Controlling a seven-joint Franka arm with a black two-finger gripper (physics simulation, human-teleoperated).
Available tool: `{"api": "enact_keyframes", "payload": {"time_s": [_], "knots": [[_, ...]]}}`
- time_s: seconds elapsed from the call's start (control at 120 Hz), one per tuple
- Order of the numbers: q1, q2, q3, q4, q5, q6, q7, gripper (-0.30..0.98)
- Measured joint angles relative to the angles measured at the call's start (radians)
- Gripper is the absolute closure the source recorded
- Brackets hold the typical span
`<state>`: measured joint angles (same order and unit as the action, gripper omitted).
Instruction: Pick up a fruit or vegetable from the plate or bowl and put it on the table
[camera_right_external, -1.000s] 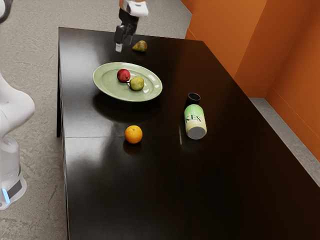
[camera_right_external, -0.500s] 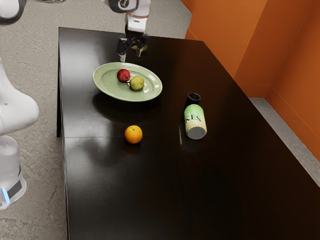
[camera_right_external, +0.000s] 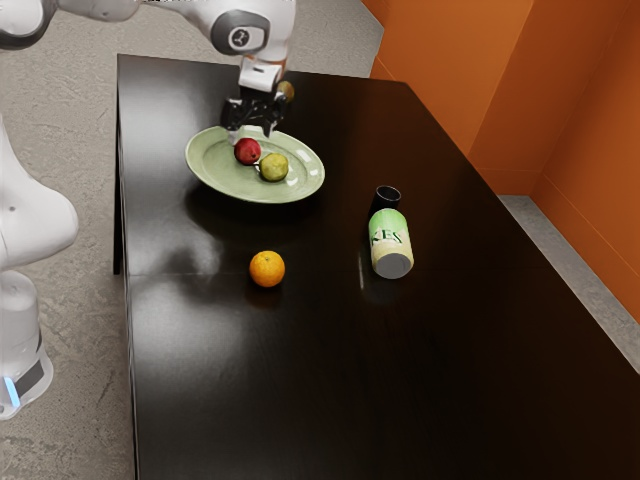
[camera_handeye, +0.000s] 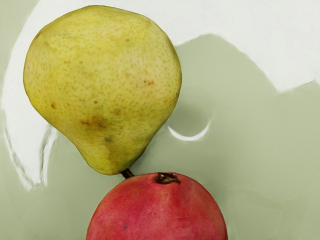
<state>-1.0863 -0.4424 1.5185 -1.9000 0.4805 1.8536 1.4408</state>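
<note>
At the plate's (camera_right_external: 213, 168) far rim, the wide-spread claw (camera_right_external: 252, 132), grasping for the pomegranate (camera_right_external: 247, 152), could jostle the pear (camera_handeye: 102, 82) crowding it

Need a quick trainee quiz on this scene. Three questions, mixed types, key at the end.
1. Fill in: on the glossy green plate, the stem of the speckled yellow-green pear points toward the smooth round fruit coloured ____.
2. Multiple choice: which of these is nearest the small black cup?
a) the bright orange citrus fruit
b) the green-and-cream cylindrical container
c) the pear on the plate
3. True or false: the black two-finger tool is open above the plate.

Key: 1 red; 2 b; 3 true.
</note>
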Motion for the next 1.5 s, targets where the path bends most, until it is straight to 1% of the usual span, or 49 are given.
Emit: {"api": "enact_keyframes", "payload": {"time_s": [0.467,0.583,0.75,0.817,1.017,1.133,1.383,1.5], "knots": [[-0.007,0.0,0.007,-0.035,0.001,0.031,0.067,0.0],[-0.055,-0.001,0.069,-0.035,0.001,0.037,0.077,0.0],[-0.065,-0.001,0.083,-0.035,0.001,0.044,0.087,0.0],[-0.065,-0.001,0.084,-0.035,0.0,0.046,0.089,0.04],[-0.064,-0.001,0.1,-0.034,-0.011,0.052,0.09,0.24],[-0.064,-0.001,0.101,-0.033,-0.015,0.061,0.086,0.31],[-0.055,0.0,0.101,-0.025,-0.035,0.078,0.074,0.35],[-0.052,0.002,0.091,0.019,-0.058,0.079,0.07,0.38]]}}
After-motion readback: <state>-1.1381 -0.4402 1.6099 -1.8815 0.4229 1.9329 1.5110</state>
